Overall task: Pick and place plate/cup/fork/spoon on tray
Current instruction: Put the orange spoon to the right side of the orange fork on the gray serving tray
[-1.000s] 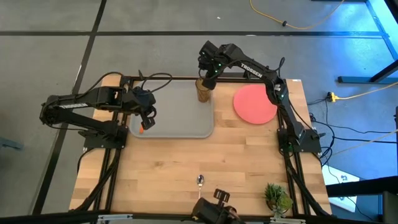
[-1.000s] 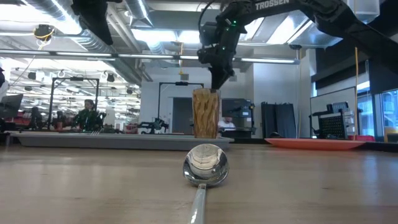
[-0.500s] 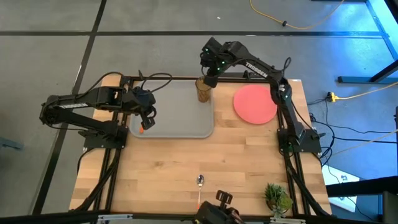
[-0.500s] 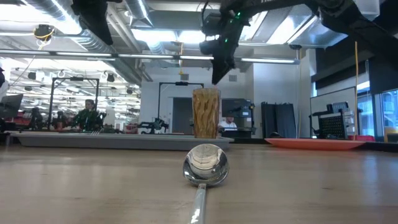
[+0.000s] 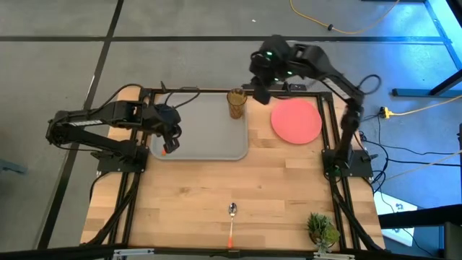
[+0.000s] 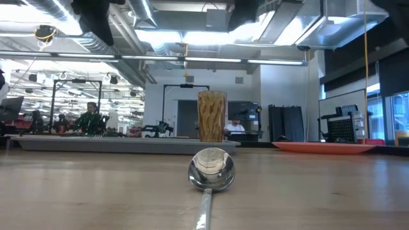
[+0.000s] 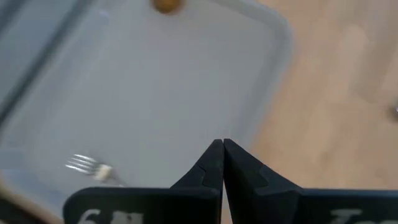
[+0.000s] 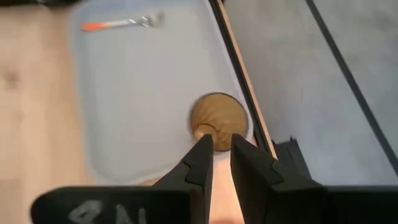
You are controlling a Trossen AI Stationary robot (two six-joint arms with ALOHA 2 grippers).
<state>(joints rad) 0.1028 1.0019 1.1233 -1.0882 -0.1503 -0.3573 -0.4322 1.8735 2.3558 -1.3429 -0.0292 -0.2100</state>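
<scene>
The grey tray [image 5: 202, 137] lies at the table's far left. The amber cup [image 5: 236, 103] [image 8: 217, 115] stands upright on its base in the tray's far right corner. The fork [image 8: 124, 23] [image 7: 92, 167] lies flat on the tray near its left edge. The coral plate [image 5: 296, 120] lies flat on the table, right of the tray. The spoon [image 5: 232, 217] [image 6: 211, 169] lies near the front edge. My right gripper [image 5: 258, 92] [image 8: 222, 149] hovers high above the cup's right side, slightly open and empty. My left gripper [image 5: 172, 139] [image 7: 222, 148] is shut and empty above the tray's left part, over the fork.
A small potted plant [image 5: 322, 230] stands at the table's near right corner. Bare wood lies between the tray and the spoon. The table's black frame rail [image 8: 239, 68] runs just beyond the tray's far rim.
My right gripper has risen from the cup's rim, well clear of it, and gone toward the table's right edge, passing out of the top of the low view. The cup stays upright in the tray's corner.
</scene>
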